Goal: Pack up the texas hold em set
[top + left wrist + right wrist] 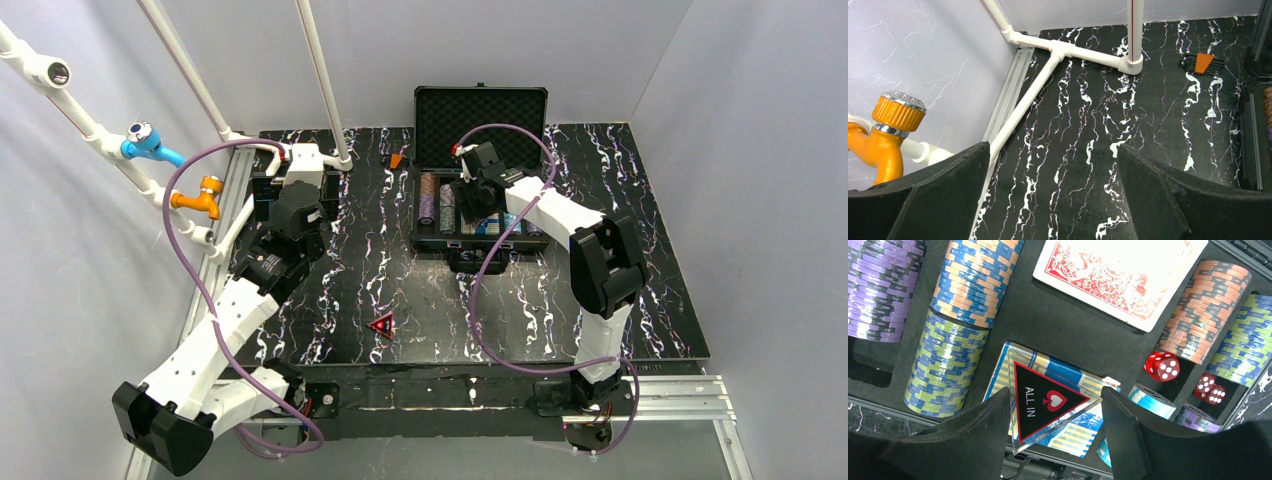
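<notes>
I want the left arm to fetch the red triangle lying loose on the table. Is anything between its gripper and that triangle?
Nothing visible. The red triangle lies alone on bare table, and no object sits between it and the open left gripper, which faces the far edge, away from it.

The clear acrylic triangle with black-and-red face (1048, 407) is glossy against the case's matt black foam lining (1068, 325); at its 3 o'clock, shiny translucent red plastic dice (1162, 366); at 12 o'clock, a smooth red-patterned paper card deck (1118, 275). The black, white-veined desk (1088, 150) looks smooth.
</notes>
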### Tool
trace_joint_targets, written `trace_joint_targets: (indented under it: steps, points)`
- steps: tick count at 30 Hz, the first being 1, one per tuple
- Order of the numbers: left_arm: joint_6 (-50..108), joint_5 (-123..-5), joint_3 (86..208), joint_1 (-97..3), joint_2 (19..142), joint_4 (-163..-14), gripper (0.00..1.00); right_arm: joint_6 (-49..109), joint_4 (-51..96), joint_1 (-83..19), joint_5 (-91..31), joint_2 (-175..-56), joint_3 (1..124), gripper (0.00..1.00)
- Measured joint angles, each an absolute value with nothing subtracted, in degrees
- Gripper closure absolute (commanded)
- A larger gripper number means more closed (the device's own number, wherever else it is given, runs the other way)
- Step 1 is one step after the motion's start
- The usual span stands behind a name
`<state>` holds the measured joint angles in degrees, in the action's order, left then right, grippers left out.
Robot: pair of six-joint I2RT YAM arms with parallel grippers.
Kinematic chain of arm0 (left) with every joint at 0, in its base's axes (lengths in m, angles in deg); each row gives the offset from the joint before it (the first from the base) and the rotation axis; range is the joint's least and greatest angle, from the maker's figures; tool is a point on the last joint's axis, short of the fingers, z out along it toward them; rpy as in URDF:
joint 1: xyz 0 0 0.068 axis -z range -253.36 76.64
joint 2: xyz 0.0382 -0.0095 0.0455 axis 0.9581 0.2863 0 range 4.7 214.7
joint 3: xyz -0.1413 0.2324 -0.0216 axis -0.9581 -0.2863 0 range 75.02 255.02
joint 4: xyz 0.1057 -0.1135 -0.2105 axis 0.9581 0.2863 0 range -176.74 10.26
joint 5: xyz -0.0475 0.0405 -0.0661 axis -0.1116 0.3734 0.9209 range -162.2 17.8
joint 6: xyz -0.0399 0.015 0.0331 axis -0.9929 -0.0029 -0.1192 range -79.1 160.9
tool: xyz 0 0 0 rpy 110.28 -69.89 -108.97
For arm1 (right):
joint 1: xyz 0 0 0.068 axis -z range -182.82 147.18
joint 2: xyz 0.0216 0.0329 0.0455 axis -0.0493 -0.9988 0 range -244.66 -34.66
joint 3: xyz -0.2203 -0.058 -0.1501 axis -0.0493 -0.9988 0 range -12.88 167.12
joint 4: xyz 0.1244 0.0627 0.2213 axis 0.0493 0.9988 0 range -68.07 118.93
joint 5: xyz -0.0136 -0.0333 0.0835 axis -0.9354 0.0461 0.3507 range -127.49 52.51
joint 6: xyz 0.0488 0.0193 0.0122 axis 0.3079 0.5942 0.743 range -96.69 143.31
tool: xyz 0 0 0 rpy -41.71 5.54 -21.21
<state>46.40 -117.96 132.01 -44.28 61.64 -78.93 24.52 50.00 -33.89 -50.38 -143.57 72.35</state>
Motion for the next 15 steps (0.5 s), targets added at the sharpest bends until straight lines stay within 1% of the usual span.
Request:
trace_joint_targets:
  steps: [8,15]
  points:
    - [46.4,-117.9,132.0,-44.3,61.6,-78.9,0.02,24.4,50.0,-33.9,-50.4,-143.6,72.4,0.35]
    - [46.4,-117.8,132.0,-44.3,61.6,-78.9,0.02,22.9,48.9,-33.9,-50.3,-143.6,72.0,0.31]
